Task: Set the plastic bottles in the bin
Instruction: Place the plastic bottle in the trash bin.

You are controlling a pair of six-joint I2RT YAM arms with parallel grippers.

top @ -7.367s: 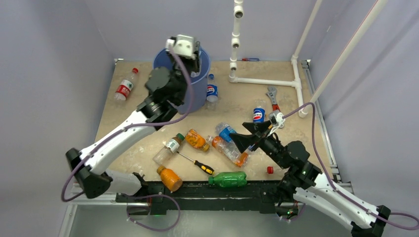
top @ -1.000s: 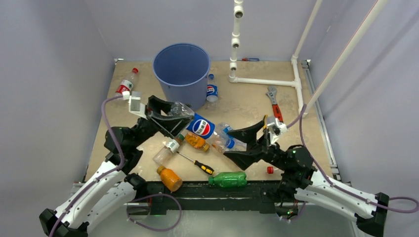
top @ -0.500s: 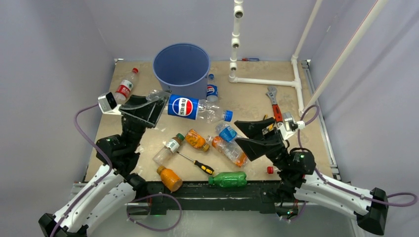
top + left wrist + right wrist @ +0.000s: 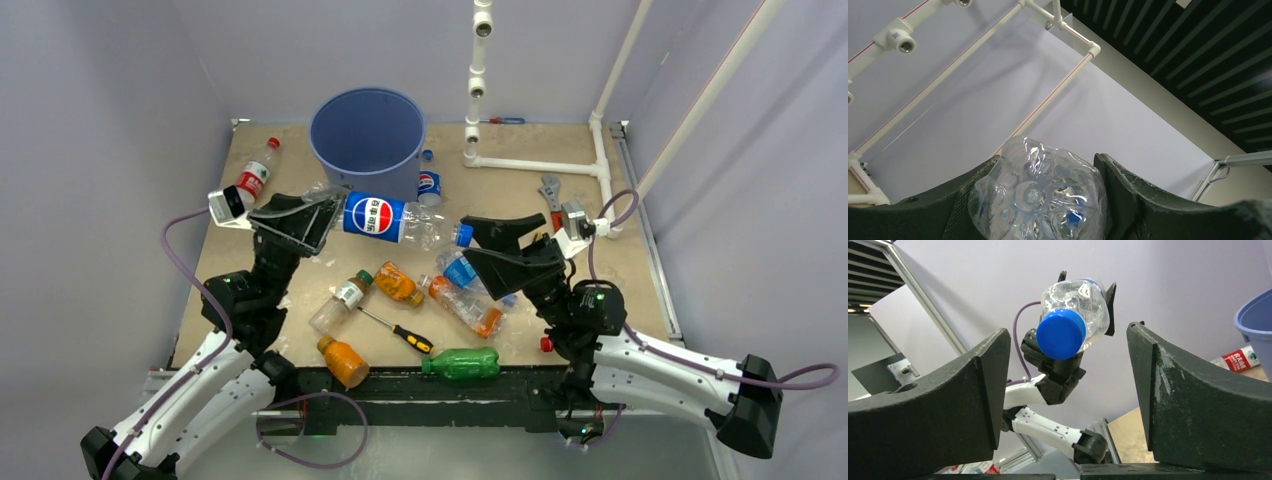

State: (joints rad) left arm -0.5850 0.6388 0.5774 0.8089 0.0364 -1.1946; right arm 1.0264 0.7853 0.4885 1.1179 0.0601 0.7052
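Observation:
My left gripper point(image 4: 318, 215) is shut on the base end of a clear blue-labelled bottle point(image 4: 385, 218), held level in the air in front of the blue bin point(image 4: 367, 135). Its crumpled base fills the left wrist view point(image 4: 1040, 195). My right gripper point(image 4: 478, 245) is open and empty, raised just right of the bottle's blue cap point(image 4: 463, 235); the right wrist view shows that cap point(image 4: 1061, 333) between my spread fingers point(image 4: 968, 390). Several more bottles lie on the table: orange ones point(image 4: 399, 284) point(image 4: 344, 361), a green one point(image 4: 462, 363), a red-labelled one point(image 4: 254, 176).
A yellow-and-black screwdriver point(image 4: 398, 331) lies among the bottles. A red-handled wrench point(image 4: 553, 196) lies at the right. A white pipe frame point(image 4: 535, 165) stands at the back right. A small blue-labelled bottle point(image 4: 429, 188) stands beside the bin. A red cap point(image 4: 546, 345) lies near the front edge.
The right arm has lifted the blue-labelled bottle off the table and passed it to the left gripper, which has turned it level. The right gripper has risen higher, up to the bottle's cap.

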